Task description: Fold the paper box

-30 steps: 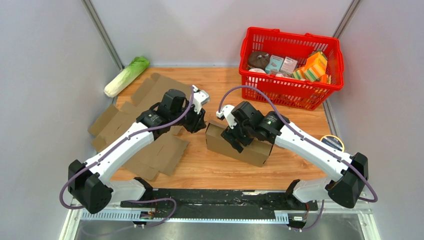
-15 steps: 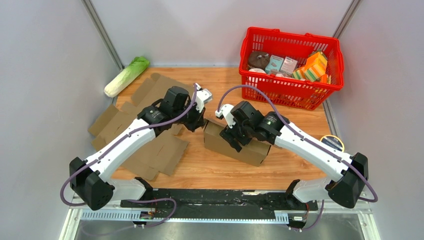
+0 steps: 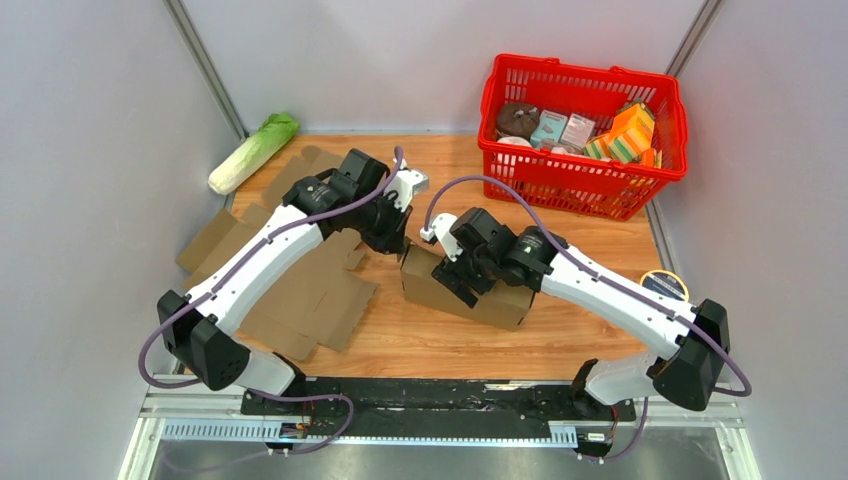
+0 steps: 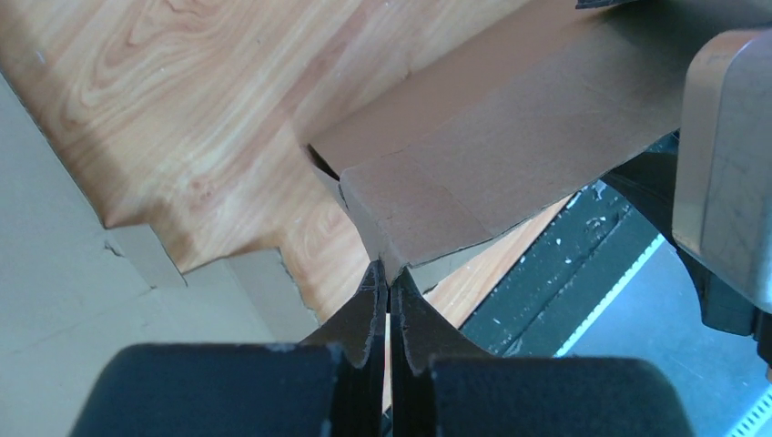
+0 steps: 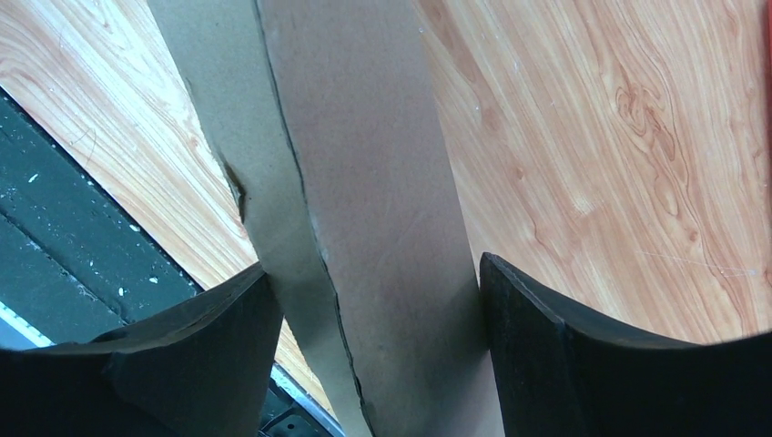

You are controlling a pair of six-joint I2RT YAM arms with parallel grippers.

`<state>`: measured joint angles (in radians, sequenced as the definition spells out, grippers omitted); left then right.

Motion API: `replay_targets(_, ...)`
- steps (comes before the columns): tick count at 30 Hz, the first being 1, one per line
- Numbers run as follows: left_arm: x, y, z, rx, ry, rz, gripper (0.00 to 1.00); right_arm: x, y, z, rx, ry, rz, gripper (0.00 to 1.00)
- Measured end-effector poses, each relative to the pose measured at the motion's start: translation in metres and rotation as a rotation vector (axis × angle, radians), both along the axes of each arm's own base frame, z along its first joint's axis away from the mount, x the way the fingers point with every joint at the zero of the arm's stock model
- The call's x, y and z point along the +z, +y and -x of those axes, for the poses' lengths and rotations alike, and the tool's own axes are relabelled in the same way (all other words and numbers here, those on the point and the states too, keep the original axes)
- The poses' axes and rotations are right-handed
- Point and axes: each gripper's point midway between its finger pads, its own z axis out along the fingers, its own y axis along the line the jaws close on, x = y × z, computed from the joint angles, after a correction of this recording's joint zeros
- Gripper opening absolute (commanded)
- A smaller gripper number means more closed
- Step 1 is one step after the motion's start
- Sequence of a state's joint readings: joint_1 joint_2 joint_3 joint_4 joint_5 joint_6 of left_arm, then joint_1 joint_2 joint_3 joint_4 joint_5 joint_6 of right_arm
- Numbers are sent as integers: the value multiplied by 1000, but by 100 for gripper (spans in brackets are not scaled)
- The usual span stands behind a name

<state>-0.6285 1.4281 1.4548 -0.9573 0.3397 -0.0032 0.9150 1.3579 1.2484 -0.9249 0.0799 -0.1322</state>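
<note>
At centre, paper box (image 3: 500, 303); basket (image 3: 570, 185) holding packets (image 3: 577, 130)

Standing here, I can read no writing anywhere. The small packets (image 3: 575, 130) in the red plastic basket (image 3: 590, 68) have printed faces, but they are too small to make out. The brown cardboard box (image 3: 500, 305) shows only plain board.

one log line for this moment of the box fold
left hand: shut, tips at paper box corner | right hand: gripping paper box across its width | fold: not finished
</note>
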Motion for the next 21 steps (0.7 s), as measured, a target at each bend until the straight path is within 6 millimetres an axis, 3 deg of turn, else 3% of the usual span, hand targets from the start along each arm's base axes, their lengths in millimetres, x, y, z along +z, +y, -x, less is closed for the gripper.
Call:
replay_targets(11, 16, -2, 14, 8, 90, 29, 0, 5, -1, 1, 17, -22, 6, 77)
replay_targets(21, 15, -6, 12, 57, 140, 66, 0, 1, -2, -3, 12, -29, 31, 78)
